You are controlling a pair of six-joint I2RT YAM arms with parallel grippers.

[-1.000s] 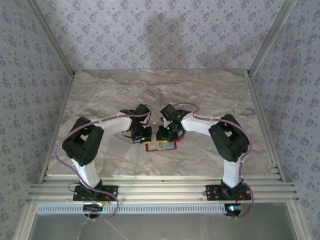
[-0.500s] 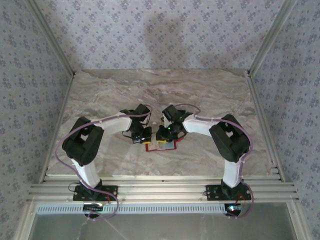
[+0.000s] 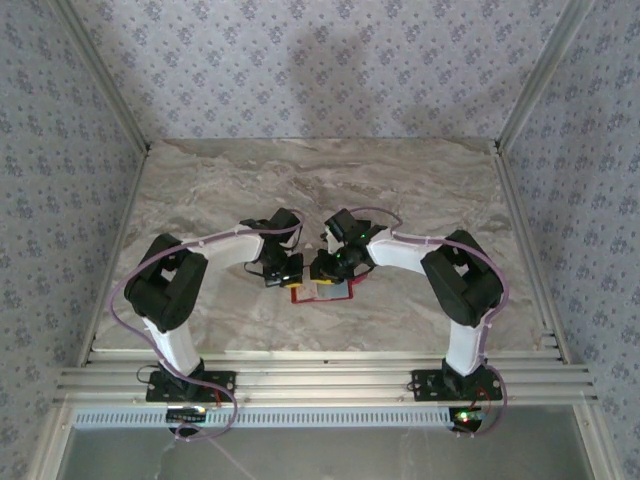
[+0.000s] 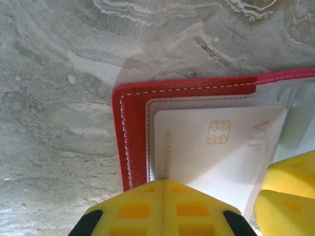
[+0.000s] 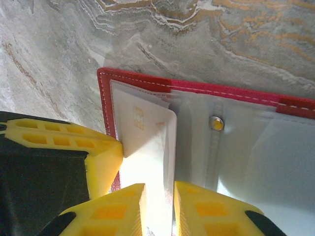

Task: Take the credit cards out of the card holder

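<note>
Showing one open card holder (image 4: 133, 123), one credit card (image 4: 206, 157) (chip up)

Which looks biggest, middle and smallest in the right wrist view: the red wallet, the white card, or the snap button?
1. red wallet
2. white card, partly covered but plainly smaller
3. snap button, clearly smallest

Top external: mounted high behind the arm bases, tilted down and forward. It takes in the whole table (image 3: 200, 190) from far off, so detail is small.
Left wrist: very near, pointing down at one corner of the card holder (image 4: 130, 128).
Right wrist: equally near, also facing down.
Both wrist views share that red corner and the credit card (image 4: 211, 152) in it.
</note>
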